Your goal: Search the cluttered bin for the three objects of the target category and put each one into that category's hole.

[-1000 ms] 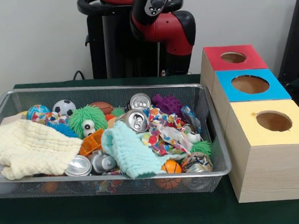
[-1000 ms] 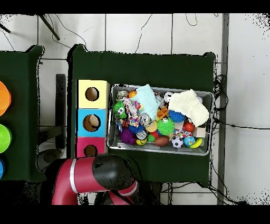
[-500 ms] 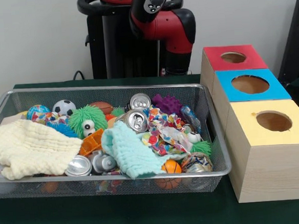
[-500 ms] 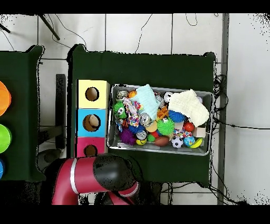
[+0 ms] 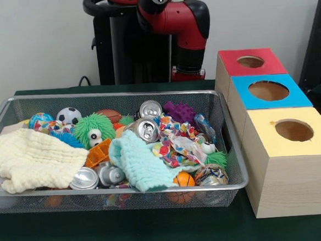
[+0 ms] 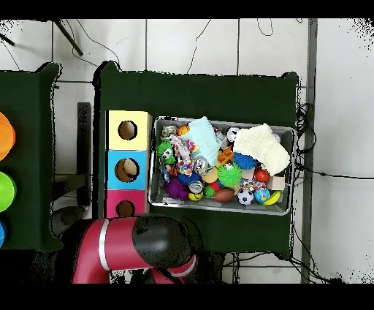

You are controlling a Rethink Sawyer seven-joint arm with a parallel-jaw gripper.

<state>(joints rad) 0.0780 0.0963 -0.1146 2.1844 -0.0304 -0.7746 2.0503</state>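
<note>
Tool out of sight in both views; whether its fingers are spread or pressed together cannot be told. Only the red arm (image 5: 178,20) shows, folded back behind a wire bin (image 5: 228,149) on the desk. Which category is wanted is unclear. Cans (image 5: 146,130) look light, stiff, slippery; grip across the sides.

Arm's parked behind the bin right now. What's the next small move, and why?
Probably swing the arm forward over the wire bin. It sits folded behind the bin, no claw visible. Cans like the silver can lie exposed on top, so hovering there seems sensible.
</note>
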